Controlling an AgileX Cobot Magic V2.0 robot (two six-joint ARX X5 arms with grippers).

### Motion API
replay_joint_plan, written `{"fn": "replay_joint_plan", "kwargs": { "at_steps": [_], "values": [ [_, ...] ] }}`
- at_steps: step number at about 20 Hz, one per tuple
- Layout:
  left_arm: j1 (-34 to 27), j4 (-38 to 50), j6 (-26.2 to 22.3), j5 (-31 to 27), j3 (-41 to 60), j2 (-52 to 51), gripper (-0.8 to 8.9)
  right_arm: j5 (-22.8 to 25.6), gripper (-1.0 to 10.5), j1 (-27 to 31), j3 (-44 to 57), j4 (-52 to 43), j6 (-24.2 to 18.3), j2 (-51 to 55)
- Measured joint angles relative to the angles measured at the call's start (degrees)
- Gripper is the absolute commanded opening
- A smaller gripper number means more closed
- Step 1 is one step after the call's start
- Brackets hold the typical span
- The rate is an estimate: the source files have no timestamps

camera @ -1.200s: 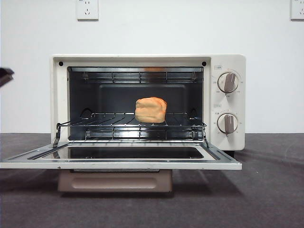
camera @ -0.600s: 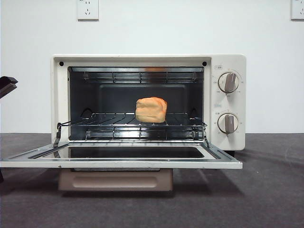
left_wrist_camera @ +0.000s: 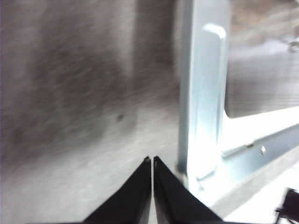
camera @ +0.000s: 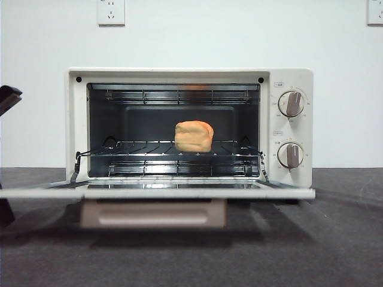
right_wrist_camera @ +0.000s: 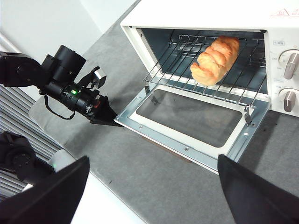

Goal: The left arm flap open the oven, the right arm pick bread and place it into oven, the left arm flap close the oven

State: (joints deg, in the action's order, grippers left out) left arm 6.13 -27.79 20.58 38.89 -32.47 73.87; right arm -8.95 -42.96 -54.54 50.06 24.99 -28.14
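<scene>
Oven door has lifted slightly; our left gripper, jaws together, wedges under its left corner to close over the bread. Right gripper spread, waiting.

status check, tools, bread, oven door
Left tool shut, tip at the door's corner. Right tool open, held back. Bread on the rack, oven door down. Nothing in the way.
</scene>
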Motion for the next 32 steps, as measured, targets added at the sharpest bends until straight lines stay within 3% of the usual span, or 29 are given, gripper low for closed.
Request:
{"fn": "replay_joint_plan", "kwargs": {
  "at_steps": [6,12,26,32],
  "values": [
    [-1.33,3.41,2.34,6.25,0.00,0.00,0.15,0.00,4.3,0.00,0.00,-0.04,0.00,0.00],
    [-2.93,11.61,8.07,12.09,0.00,-1.11,0.15,0.00,4.3,0.00,0.00,-0.09,0.57,0.00],
    [-6.71,49.79,36.17,13.35,-0.02,-3.74,0.16,0.13,4.3,0.00,0.00,-0.13,0.83,0.00],
    [-7.26,57.35,43.82,14.78,-0.02,-3.78,0.16,0.15,4.3,0.00,0.00,-0.13,0.83,0.00]
  ]
}}
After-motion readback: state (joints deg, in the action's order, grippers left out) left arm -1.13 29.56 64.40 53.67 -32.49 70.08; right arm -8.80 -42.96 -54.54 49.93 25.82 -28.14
